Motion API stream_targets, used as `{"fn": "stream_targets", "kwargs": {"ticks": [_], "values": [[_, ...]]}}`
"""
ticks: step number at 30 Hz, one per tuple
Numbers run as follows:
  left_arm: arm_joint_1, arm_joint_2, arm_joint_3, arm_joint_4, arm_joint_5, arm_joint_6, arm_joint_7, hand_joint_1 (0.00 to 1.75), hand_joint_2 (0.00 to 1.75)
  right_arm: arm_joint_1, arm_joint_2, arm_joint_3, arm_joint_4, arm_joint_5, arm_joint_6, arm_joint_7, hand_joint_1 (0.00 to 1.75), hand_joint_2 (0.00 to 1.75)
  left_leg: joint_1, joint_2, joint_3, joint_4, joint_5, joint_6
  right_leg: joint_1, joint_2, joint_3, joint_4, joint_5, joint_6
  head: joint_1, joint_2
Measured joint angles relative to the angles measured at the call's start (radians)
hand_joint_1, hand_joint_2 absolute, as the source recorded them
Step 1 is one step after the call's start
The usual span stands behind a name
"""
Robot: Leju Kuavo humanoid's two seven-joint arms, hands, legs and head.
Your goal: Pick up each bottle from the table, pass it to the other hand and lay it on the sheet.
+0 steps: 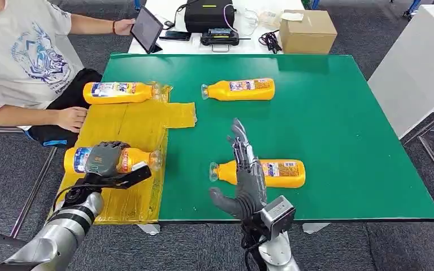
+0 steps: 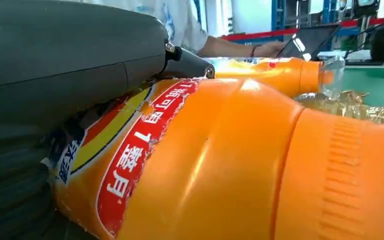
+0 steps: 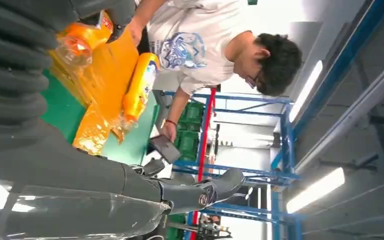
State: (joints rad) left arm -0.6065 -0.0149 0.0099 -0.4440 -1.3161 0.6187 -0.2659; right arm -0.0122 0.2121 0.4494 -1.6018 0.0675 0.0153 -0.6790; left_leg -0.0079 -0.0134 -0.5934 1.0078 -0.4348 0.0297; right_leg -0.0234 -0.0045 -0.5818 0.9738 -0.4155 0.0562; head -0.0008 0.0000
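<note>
Head view: two bottles lie on the yellow sheet (image 1: 130,121); left hand (image 1: 103,159) grasps the near bottle (image 1: 138,159). Right hand (image 1: 248,178), fingers spread, empty. Two bottles (image 1: 240,89) (image 1: 280,173) left on the green table (image 1: 344,124).

Ahead of our right hand (image 1: 247,179), whose fingers are spread, bare green table (image 1: 344,124) runs wide and open up to the far bottle (image 1: 238,89); just to its right the near bottle (image 1: 271,172) lies across the path. Our left hand (image 1: 104,158) rests on the bottle on the sheet (image 1: 125,161), and beyond it the yellow sheet (image 1: 127,121) stays free until the second laid bottle (image 1: 117,92) at its far end. To that hand's left, a person's hand (image 1: 72,118) rests at the sheet's edge, narrowing the room there.
</note>
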Motion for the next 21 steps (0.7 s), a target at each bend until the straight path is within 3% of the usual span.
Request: {"fn": "stream_targets", "kwargs": {"ticks": [6,7,8,9,16,17,21], "values": [[-0.007,-0.002,0.015,0.013,0.016,-0.014,-0.009,1.75,1.75,0.000,0.003,-0.002,0.014,0.001,0.000,0.000,0.00,1.75,0.000,0.000,0.000,0.000,0.000,0.000,0.000,0.000,0.000,0.000,0.000,0.000,0.000,0.000],[-0.008,-0.002,0.021,0.013,0.038,-0.037,-0.023,1.41,1.75,0.000,0.003,-0.003,0.016,0.004,0.000,0.003,0.00,1.75,0.000,0.000,0.000,0.000,0.000,0.000,0.000,0.000,0.000,0.000,0.000,0.000,0.000,0.000],[-0.010,-0.003,0.027,0.013,0.062,-0.061,-0.036,0.28,1.75,0.000,0.004,-0.005,0.019,0.008,0.000,0.006,0.00,1.75,0.000,0.000,0.000,0.000,0.000,0.000,0.000,0.000,0.000,0.000,0.000,0.000,0.000,0.000],[-0.012,-0.005,0.035,0.014,0.081,-0.078,-0.045,0.05,1.75,0.000,0.005,-0.007,0.021,0.011,0.000,0.006,0.00,1.75,0.000,0.000,0.001,0.000,0.000,0.000,0.000,0.000,0.001,0.000,0.000,0.000,0.000,0.000],[-0.020,-0.013,0.068,0.017,0.137,-0.234,-0.089,0.00,1.75,-0.001,0.012,-0.018,0.048,0.006,0.028,0.030,0.00,1.75,0.000,0.000,0.003,0.000,0.000,0.000,0.000,0.000,0.003,0.000,0.000,0.000,0.000,0.000],[-0.020,-0.014,0.064,0.018,0.123,-0.238,-0.084,0.00,0.00,-0.001,0.014,-0.021,0.056,-0.005,0.036,0.037,0.00,1.75,0.000,-0.001,0.003,0.000,0.000,0.000,0.000,-0.001,0.003,0.000,0.000,0.000,0.000,0.000],[-0.019,-0.014,0.056,0.020,0.109,-0.274,-0.078,0.00,0.00,-0.002,0.020,-0.036,0.084,-0.014,0.042,0.051,0.00,1.75,0.000,-0.002,0.003,0.000,0.000,0.000,0.000,-0.001,0.004,0.000,0.000,0.000,0.000,0.000]]}}
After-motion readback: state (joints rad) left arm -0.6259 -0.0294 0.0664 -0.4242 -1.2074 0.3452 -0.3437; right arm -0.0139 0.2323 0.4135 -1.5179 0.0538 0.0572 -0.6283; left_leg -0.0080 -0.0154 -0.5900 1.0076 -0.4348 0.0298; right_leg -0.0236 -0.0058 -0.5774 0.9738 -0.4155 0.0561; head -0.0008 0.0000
